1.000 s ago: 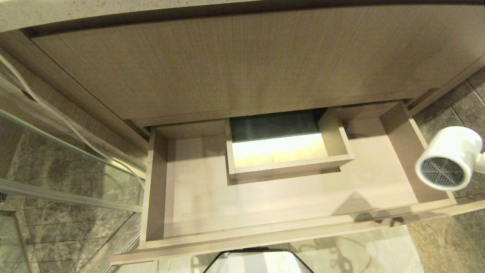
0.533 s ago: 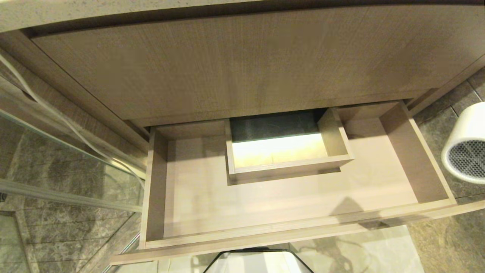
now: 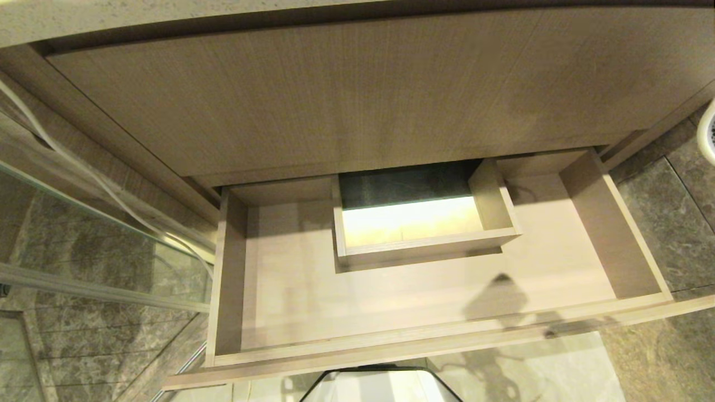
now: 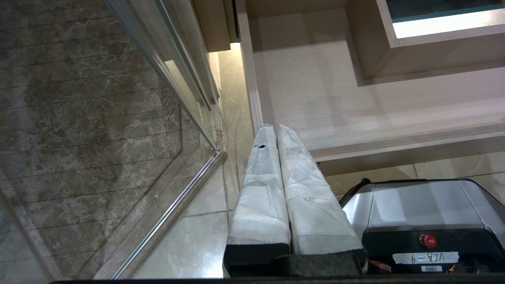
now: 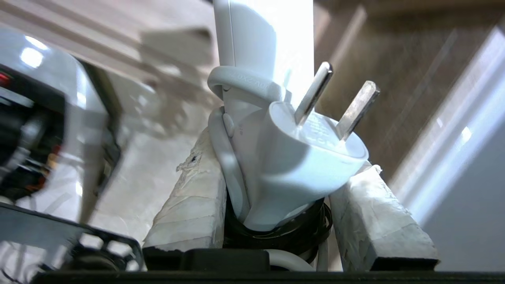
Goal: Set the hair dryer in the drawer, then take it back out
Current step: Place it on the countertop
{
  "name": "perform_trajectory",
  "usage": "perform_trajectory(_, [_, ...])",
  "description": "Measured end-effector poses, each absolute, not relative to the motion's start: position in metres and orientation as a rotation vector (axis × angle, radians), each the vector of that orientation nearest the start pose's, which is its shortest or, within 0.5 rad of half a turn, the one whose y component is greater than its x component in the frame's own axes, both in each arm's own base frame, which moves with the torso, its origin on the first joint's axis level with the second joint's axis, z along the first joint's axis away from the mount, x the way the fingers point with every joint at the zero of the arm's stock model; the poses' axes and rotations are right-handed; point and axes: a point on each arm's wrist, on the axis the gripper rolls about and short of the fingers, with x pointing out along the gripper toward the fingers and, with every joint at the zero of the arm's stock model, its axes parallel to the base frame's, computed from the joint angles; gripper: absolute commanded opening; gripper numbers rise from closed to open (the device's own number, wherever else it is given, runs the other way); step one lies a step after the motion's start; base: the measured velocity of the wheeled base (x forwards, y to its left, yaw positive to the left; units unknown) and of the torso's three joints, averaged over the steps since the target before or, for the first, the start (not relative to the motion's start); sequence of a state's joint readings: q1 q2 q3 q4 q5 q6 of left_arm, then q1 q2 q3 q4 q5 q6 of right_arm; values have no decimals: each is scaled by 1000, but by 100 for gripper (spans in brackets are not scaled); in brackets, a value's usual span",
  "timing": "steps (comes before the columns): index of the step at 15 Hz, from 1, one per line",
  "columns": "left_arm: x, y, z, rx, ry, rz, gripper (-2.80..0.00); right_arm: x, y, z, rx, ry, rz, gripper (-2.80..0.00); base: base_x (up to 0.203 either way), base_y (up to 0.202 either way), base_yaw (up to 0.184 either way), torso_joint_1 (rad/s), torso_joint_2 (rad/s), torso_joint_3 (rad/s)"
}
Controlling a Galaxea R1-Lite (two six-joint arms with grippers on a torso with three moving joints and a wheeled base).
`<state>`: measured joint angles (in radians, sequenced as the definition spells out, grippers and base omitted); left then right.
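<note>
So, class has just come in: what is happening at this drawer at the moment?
The right pincer is clamped on the white hair dryer, with its cord and plug bundled against the handle. In the head view only a sliver of the dryer shows, off to the drawer's right. The drawer is pulled open with nothing lying in it. The left pincer is shut and parked near the drawer's front left corner.

The pulled-out drawer (image 3: 424, 301) holds only its boxed cut-out (image 3: 419, 234).

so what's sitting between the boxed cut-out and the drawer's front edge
Nothing: the drawer floor between the boxed cut-out and the front edge is bare in the head view, crossed only by a shadow.
</note>
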<state>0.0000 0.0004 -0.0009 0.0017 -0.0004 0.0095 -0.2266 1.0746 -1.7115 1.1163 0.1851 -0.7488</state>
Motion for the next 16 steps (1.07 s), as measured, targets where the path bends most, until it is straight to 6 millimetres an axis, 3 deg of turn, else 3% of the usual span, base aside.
perform_trajectory(8, [-23, 0, 76, 9, 1, 0, -280, 58, -8, 391, -540, 385, 137, -280, 0, 0, 0, 0, 0, 0])
perform_trajectory(16, [-23, 0, 76, 9, 1, 0, -280, 38, -2, 390, -545, 332, 168, -280, 0, 0, 0, 0, 0, 0])
